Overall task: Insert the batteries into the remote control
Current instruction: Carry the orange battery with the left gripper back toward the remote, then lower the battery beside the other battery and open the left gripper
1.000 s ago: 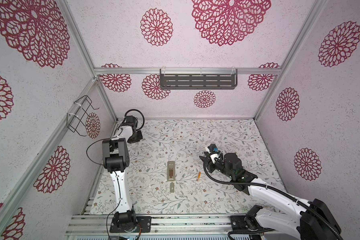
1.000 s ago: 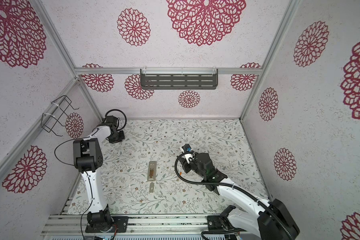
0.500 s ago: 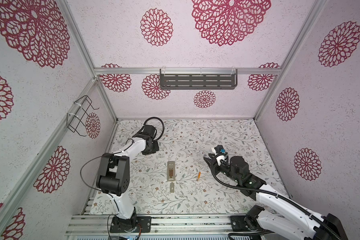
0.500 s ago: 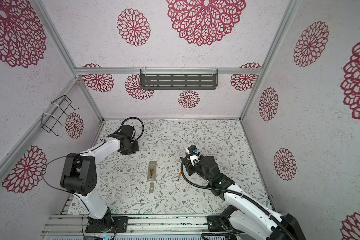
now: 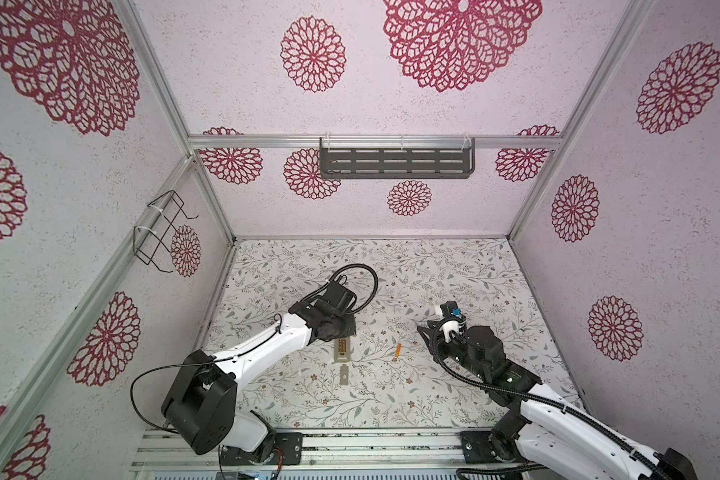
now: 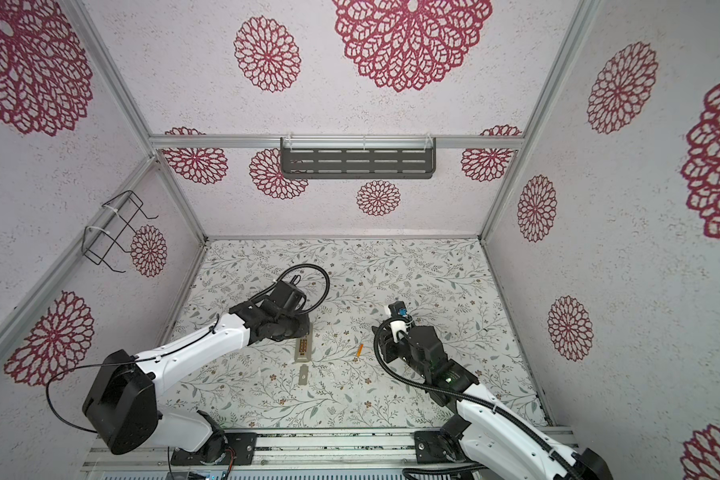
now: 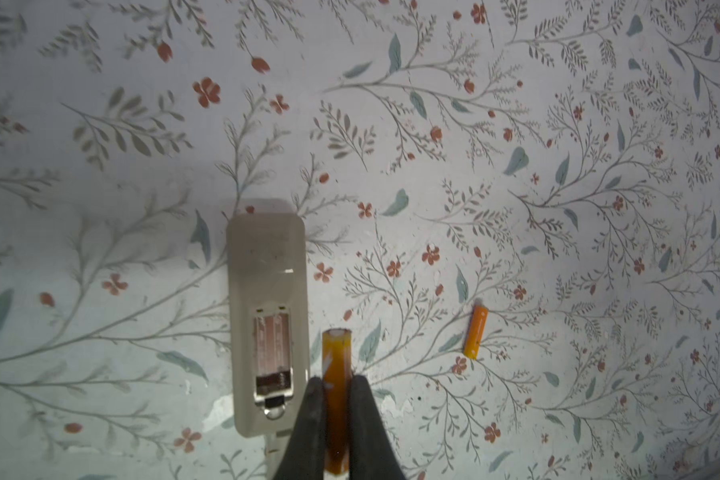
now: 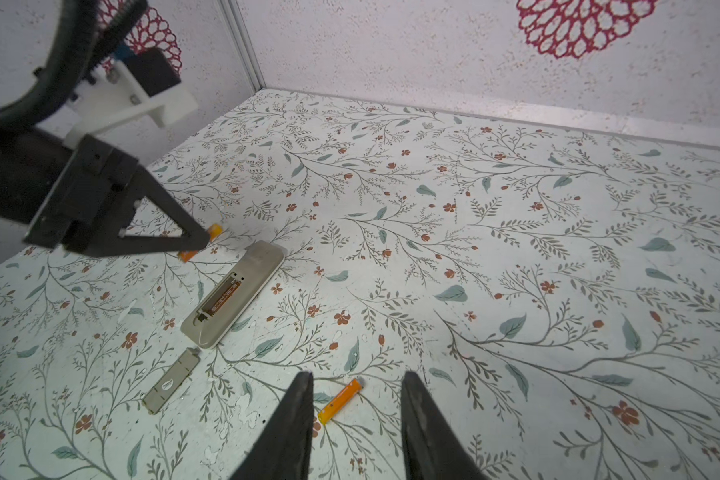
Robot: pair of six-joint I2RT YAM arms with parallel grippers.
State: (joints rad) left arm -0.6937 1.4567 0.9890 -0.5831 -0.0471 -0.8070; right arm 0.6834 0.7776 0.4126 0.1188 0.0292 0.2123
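Swung in from far-left corner over the last second: left gripper [image 7: 336, 380], now over far end of slim beige-backed plastic remote control [image 7: 267, 257] in both top views. Nearest: small beige rectangular plastic cover piece [image 8: 171, 382], flat on floral-print tabletop [image 8: 516, 249], just off remote's near end, in line with it. Next: remote control, plain back up, long axis running near-to-far, open battery bay in near half. Right of it, apart: slim orange cylindrical battery [image 8: 341, 400], flat, roughly parallel to remote, pale tip pointing far. Right gripper [image 8: 356, 376] just by it, fingers apart, nothing held. Farthest: left fingers [image 7: 310, 415] clamped on second orange battery [image 7: 336, 353], beside remote's far half, long axis roughly parallel to remote's, both ends sticking out past fingertips.
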